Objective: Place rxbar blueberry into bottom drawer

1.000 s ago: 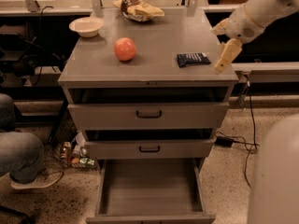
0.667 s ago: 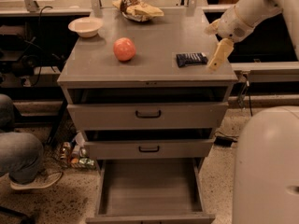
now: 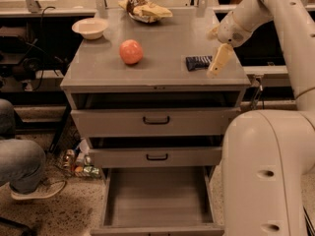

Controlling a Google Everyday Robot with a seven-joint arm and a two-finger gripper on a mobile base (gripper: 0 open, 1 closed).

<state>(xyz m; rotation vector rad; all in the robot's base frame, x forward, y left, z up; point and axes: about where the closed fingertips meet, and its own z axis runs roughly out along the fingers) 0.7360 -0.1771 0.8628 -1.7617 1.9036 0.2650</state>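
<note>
The rxbar blueberry (image 3: 198, 62), a small flat dark navy wrapper, lies on the right side of the grey cabinet top (image 3: 162, 70). My gripper (image 3: 219, 62) hangs just to the right of the bar, close over the cabinet top, at the bar's right end. I cannot tell whether it touches the bar. The bottom drawer (image 3: 156, 195) is pulled far out and shows a plain grey floor with nothing in it. My arm's large white body (image 3: 268, 171) fills the lower right, next to the drawers.
A pink ball (image 3: 131, 51) sits mid-left on the top, a white bowl (image 3: 89, 27) at the far left corner, and a yellow-brown chip bag (image 3: 145, 9) at the back. The two upper drawers with black handles (image 3: 156, 120) stand slightly open. A person's leg (image 3: 19, 166) is at left.
My gripper has moved left and slightly down, closer to the bar's right end. My arm's white body has come further into view at the lower right. The bar has not moved.
</note>
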